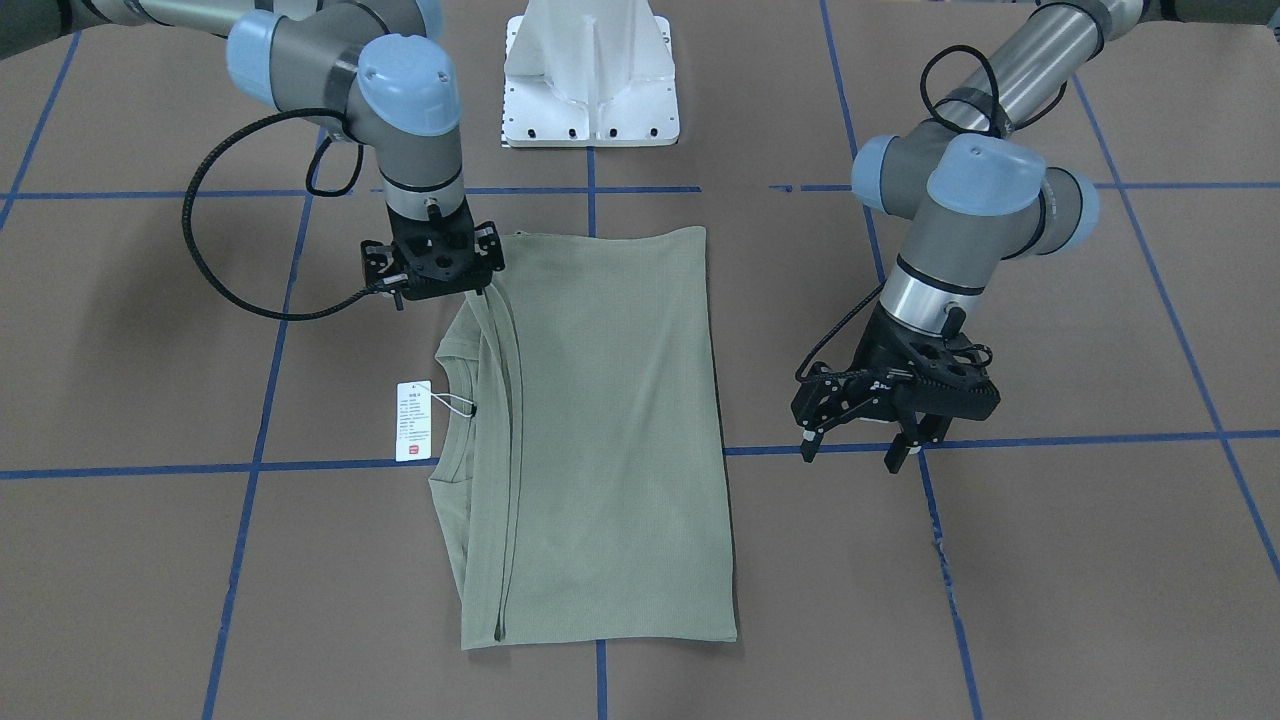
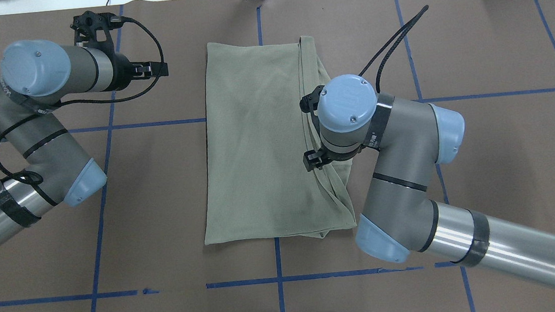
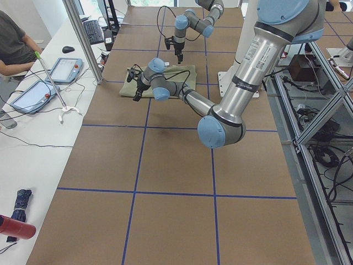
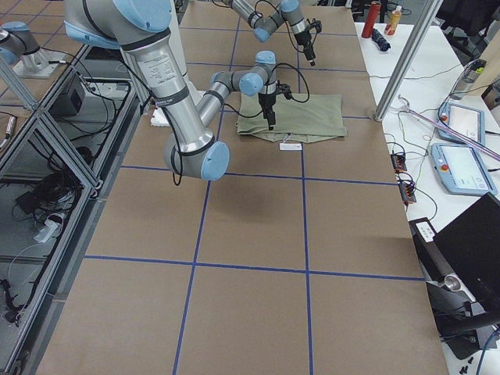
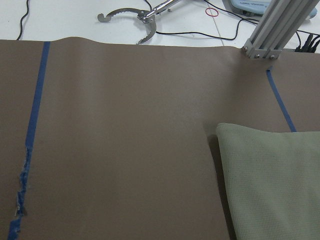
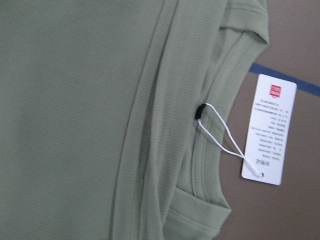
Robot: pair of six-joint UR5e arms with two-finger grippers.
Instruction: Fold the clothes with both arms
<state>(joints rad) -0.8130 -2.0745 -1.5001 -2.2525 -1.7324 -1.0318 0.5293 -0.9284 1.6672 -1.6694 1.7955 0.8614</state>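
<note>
Right pincer (image 1: 452, 276) vertical over shirt (image 1: 610, 430) edge, grip unclear.

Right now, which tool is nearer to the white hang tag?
Right. The right tool hangs over the collar-side edge of the shirt, the side where the hang tag lies. The left tool is past the opposite edge, over the table.

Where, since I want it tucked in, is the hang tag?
In the front-facing view the hang tag lies on the table just left of the shirt, strung to its collar, on the robot's right side.
</note>
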